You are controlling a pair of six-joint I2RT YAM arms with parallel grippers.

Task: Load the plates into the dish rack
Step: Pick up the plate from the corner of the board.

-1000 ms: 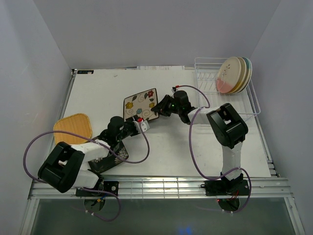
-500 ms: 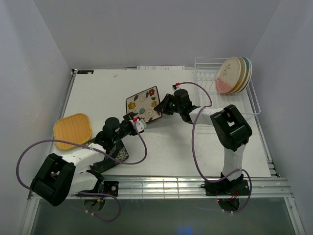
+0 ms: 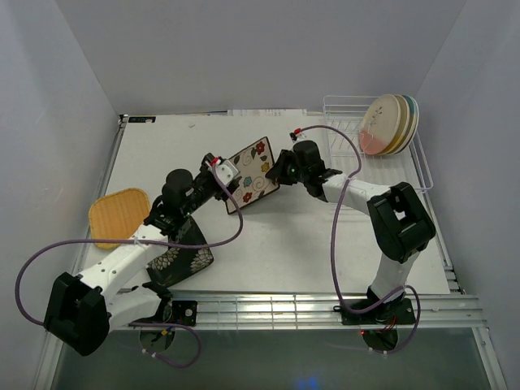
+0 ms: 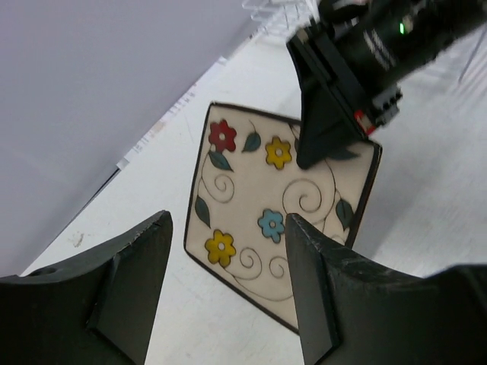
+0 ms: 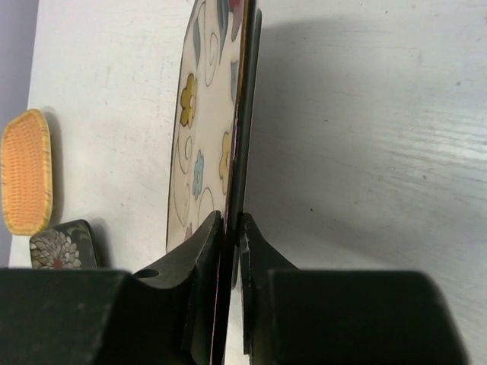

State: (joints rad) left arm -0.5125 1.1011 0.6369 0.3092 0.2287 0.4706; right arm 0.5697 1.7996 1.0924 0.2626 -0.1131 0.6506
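Your right pincer (image 5: 230, 220) is clamped on the rim of the flowered plate (image 3: 253, 173). The plate stands nearly on edge, running straight out from that pincer. Its painted face is turned to your left pincer (image 4: 228, 220), which gapes wide just short of it.

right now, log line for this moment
right jaws: shut on flowered plate | left jaws: open | dish rack: round plates inside
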